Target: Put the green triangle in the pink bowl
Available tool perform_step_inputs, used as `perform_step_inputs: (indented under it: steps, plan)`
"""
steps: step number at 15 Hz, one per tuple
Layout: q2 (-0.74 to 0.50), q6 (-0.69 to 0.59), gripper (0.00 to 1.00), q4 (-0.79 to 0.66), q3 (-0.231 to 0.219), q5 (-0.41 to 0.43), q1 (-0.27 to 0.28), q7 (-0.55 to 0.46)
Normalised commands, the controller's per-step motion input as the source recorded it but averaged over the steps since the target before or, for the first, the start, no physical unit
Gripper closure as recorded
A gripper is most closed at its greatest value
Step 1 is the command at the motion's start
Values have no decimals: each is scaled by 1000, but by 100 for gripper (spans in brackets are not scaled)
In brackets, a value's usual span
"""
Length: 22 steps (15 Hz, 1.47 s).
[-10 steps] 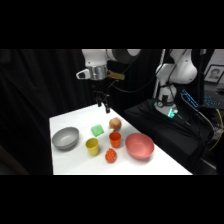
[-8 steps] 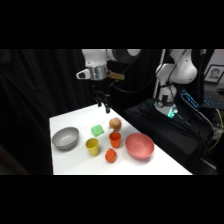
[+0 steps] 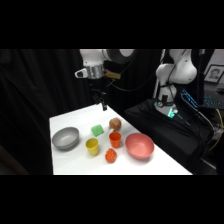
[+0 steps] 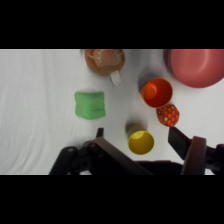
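Gripper (image 3: 103,103): suspended well above the white table (image 3: 65,120), over its far part, carrying nothing. Fingers (image 4: 182,141) spread wide in the wrist view, with the yellow cup (image 4: 140,141) showing in the gap between them far below.

Green triangle (image 3: 97,130): resting flat on the table near its middle, apart from every other item. Located below and slightly near of the gripper in the side view. In the wrist view, green triangle (image 4: 90,104) lying alone on bare table surface, not touched by either finger.

Pink bowl (image 3: 139,146): standing upright on the right side of the table, toward the near edge, empty. Well apart from the green triangle, with the orange cup (image 3: 115,139) between the two.

Other items:
- Grey bowl (image 3: 65,138): upright at the left side of the table.
- Yellow cup (image 3: 92,146): upright, just near of the green triangle.
- Orange cup: upright, opening up, just right of the yellow cup.
- Brown mug (image 3: 115,123): just far of the orange cup, right of the green triangle.
- Red-orange dotted ball (image 3: 111,156): near of the two cups, close to the near edge.

Arm base (image 3: 172,75): at the upper right, beside the table, above a black-covered surface.
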Motion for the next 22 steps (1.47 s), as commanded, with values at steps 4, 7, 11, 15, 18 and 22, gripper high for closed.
perform_step_inputs:
  steps: [4,7,11,15,18,22]
  plan:
    - [159,194,0,154,-64,0,-109,-284]
    - [248,202,0,210,-37,52,-92,-248]
    - [267,170,0,219,-8,73,-71,-152]
    - [218,163,0,161,21,109,-70,-113]
    - [194,193,0,112,32,117,-91,-106]
    - [177,194,0,87,48,113,-95,-112]
